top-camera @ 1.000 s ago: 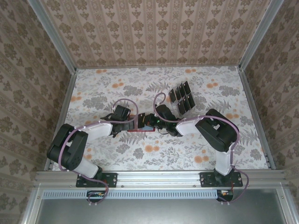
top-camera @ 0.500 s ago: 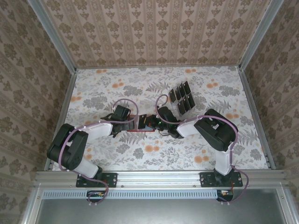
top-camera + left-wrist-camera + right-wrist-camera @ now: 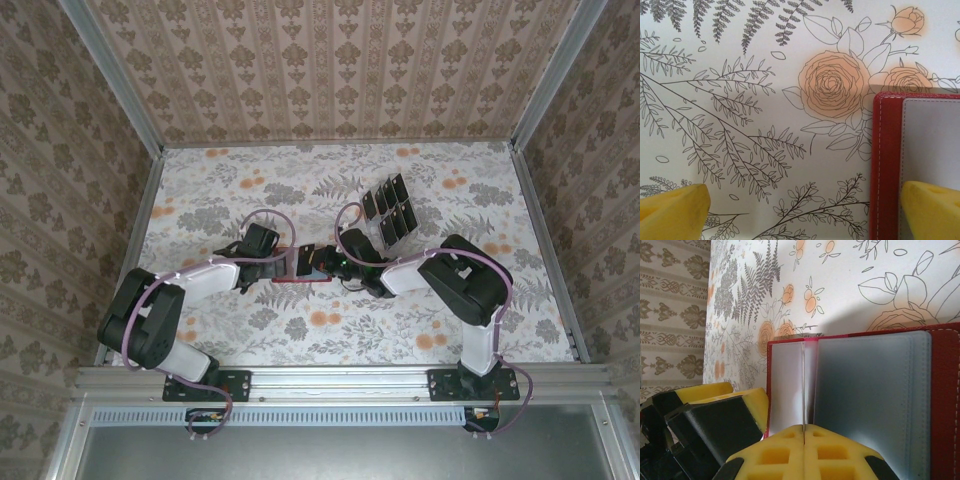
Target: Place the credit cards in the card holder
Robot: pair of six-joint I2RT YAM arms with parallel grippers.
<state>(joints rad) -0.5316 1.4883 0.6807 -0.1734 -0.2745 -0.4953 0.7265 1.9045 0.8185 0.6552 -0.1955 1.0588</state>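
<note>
The step in hand looks like putting a fetched credit card into the open card holder (image 3: 870,405). It lies unfolded on the table (image 3: 450,320), a little left of the middle and slightly closer to the near edge than the far one, with both arms meeting over it.

The right end effector (image 3: 804,434) has its yellow pads pressed together. A thin dark credit card runs edge-on up from the seam between them, so it appears to pinch that card and hold it over the holder. The left end effector (image 3: 800,215) is spread wide at the holder's left edge. 1 pad sits over the pale pocket panel and the other over bare table, so it grips nothing.

The pale grey-blue pockets in the wrist views look empty, with no dark card in them. The other credit cards (image 3: 390,210) stand tilted in 2 short rows toward the far edge, just right of the middle and well apart from the holder. What props them is too small to make out.

The next move probably calls for the right arm to slide the card it holds into a pocket. The thin leaf may slip free or fall shut once released.
</note>
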